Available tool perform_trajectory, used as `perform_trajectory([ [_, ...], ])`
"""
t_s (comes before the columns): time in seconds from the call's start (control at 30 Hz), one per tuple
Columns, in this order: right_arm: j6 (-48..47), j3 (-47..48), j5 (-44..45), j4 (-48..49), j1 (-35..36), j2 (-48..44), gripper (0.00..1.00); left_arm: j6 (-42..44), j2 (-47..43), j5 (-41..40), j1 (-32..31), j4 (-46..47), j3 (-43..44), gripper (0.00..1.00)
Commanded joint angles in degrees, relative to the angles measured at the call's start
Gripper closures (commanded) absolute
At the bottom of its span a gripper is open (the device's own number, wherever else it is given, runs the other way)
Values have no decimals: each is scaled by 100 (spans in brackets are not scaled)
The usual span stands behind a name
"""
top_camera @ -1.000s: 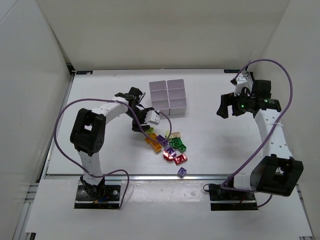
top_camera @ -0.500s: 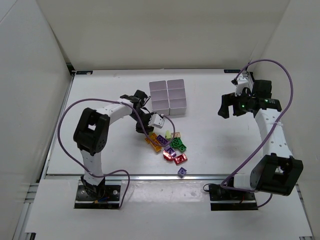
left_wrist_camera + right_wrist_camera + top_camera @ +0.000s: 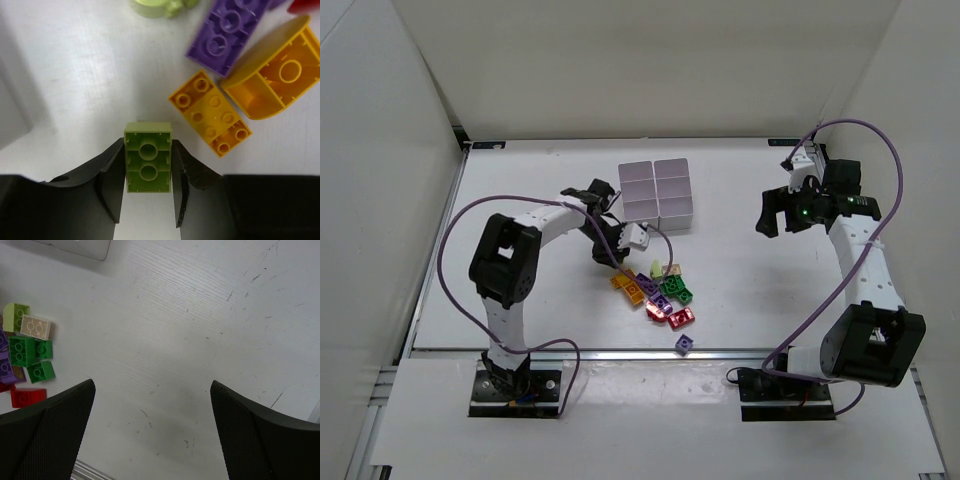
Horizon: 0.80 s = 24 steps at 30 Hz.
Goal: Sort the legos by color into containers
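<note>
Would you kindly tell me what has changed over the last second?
The left gripper eased a little to its right, toward the pile, and closed on a yellow-green brick. The right gripper stayed open where it was; the other legos and the containers did not move.

We see the purple studded plastic brick cut by the left wrist view's top edge, and the orange curved plastic piece cut by its right edge. The black fingers cover the lower sides of the yellow-green plastic brick. In the top view we cannot tell what is inside the white six-bin plastic block.
</note>
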Motion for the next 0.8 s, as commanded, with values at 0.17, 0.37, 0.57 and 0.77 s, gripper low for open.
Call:
perform_trajectory([
  [0.17,327,33,-402,175,-23,-75,1,-2330,-1208,779,428,31,2143,90],
  [0.37,758,173,-342,403,-31,48,2,-3485,107,192,473,66,4325,89],
  [0.57,803,569,-333,369,-31,233,2,-3848,1349,-241,446,57,5418,88],
  [0.77,706,622,-280,360,-31,277,2,-3733,1842,-346,402,66,5674,87],
])
